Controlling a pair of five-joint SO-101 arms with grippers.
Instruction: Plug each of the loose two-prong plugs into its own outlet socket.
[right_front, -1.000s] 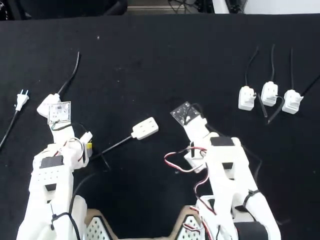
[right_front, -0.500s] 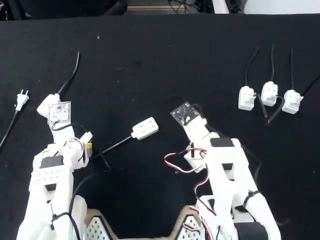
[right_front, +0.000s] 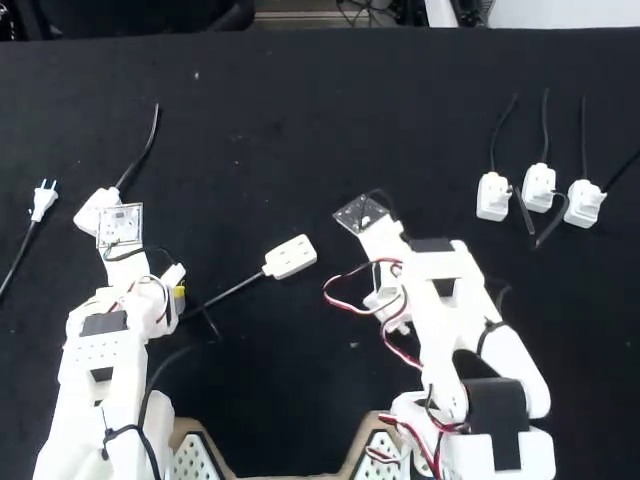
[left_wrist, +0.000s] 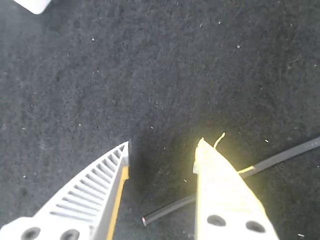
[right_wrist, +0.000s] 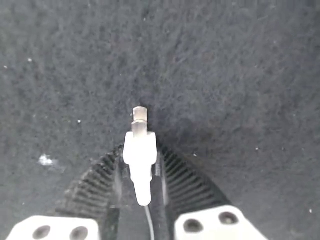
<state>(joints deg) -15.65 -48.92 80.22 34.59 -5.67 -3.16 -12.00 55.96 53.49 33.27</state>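
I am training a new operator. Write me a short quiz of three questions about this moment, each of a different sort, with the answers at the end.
1. True or false: the right gripper is shut on a white plug.
2. Choose one: the loose plug at the far left of the high view is A) pushed into a socket, B) lying free on the black table, C) held in a gripper.
3. Fill the gap: the left gripper is ____, and a black cable lies on the table below it.

Key: 1 true; 2 B; 3 open.
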